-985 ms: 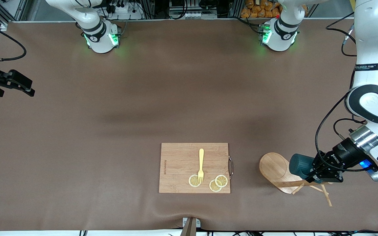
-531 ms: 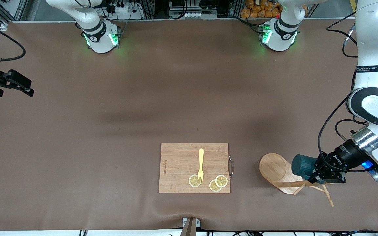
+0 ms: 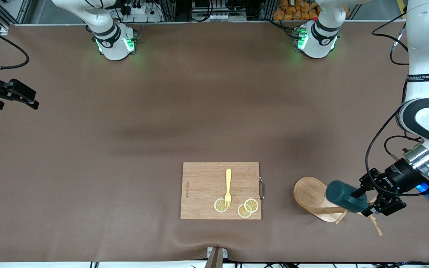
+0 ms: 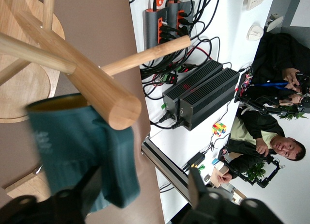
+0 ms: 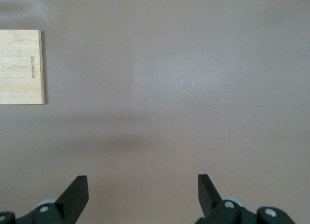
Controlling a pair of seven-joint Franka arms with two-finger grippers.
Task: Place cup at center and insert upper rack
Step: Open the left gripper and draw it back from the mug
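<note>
The cup (image 3: 343, 196), dark teal, shows over the pole of the upper rack (image 3: 308, 192), a light wooden mug tree that stands upright near the left arm's end of the table. My left gripper (image 3: 369, 201) is open at the cup's base end, one finger beside the cup and the other well apart. In the left wrist view the cup (image 4: 68, 136) is blurred against the pole's end (image 4: 114, 107), with the left gripper (image 4: 140, 197) spread wide. My right gripper (image 5: 143, 190) is open over bare table at the right arm's end and waits (image 3: 21, 96).
A rectangular wooden cutting board (image 3: 203, 186) lies near the table's front edge, carrying a yellow fork (image 3: 228, 186) and lemon slices (image 3: 247, 208). Its corner shows in the right wrist view (image 5: 19, 66). The rack's thin pegs (image 3: 374, 223) stick out toward the front edge.
The left gripper went from shut on the cup to open. The cup slipped lower over the rack's pole, and the left hand drew back toward the table's end.
</note>
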